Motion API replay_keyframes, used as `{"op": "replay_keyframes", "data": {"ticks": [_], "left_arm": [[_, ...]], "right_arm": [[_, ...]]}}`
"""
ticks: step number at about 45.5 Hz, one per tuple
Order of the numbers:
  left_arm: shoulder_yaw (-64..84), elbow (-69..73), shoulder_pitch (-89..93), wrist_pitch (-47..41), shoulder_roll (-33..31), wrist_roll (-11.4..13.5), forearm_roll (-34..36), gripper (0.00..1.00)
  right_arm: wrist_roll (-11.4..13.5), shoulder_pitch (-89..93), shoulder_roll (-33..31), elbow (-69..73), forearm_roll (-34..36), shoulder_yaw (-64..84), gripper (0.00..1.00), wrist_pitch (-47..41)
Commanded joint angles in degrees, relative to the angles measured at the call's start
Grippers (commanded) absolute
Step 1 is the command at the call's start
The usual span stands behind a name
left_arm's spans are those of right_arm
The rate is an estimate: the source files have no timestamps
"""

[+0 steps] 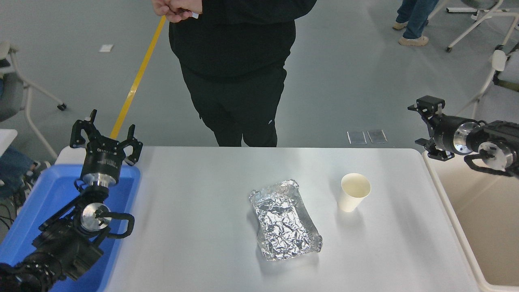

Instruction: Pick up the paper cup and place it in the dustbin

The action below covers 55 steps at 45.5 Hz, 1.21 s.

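Note:
The small white paper cup [354,191] stands upright on the white table [202,227], right of the middle. The cream-beige dustbin [478,227] sits off the table's right edge, its inside showing. My right gripper [421,125] hangs high at the right edge, above the bin's far corner and well back and right of the cup; its fingers are spread open and hold nothing. At the lower left my left gripper [106,136] is parked over the blue tray, open and empty.
A crinkled silver foil tray [284,221] lies mid-table, left of the cup. A bright blue plastic tray [24,227] sits at the table's left end. A person in black [235,69] stands at the far side. Chairs stand around the room's edges.

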<state>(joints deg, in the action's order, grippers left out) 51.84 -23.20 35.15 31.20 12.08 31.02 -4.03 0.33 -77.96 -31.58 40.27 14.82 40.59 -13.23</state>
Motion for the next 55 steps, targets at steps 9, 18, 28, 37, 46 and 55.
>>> {"op": "replay_keyframes", "data": {"ticks": [9, 18, 28, 37, 46, 55], "left_arm": [[0.0, 0.0, 0.0, 0.0, 0.0, 0.0, 0.0, 0.99], [-0.1, 0.0, 0.0, 0.0, 0.0, 0.0, 0.0, 0.99], [-0.1, 0.0, -0.1, 0.0, 0.0, 0.0, 0.0, 0.99], [-0.1, 0.0, 0.0, 0.0, 0.0, 0.0, 0.0, 0.99], [-0.1, 0.0, -0.1, 0.0, 0.1, 0.0, 0.0, 0.99], [0.0, 0.0, -0.1, 0.0, 0.0, 0.0, 0.0, 0.99]], "right_arm": [[1.9, -13.5, 5.1, 10.7, -20.7, 13.6, 1.00, -2.9], [2.0, -16.4, 7.8, 19.3, -25.0, 14.8, 1.00, -3.0], [2.3, -16.7, 10.0, 22.7, -24.8, 15.1, 1.00, -3.3], [2.4, -14.7, 11.5, 22.0, -25.0, 15.0, 1.00, -3.4], [2.4, -12.4, 12.0, 20.9, -24.8, 14.6, 1.00, -2.8], [2.4, -11.1, 12.0, 20.8, -24.6, 14.5, 1.00, -2.8]]}}
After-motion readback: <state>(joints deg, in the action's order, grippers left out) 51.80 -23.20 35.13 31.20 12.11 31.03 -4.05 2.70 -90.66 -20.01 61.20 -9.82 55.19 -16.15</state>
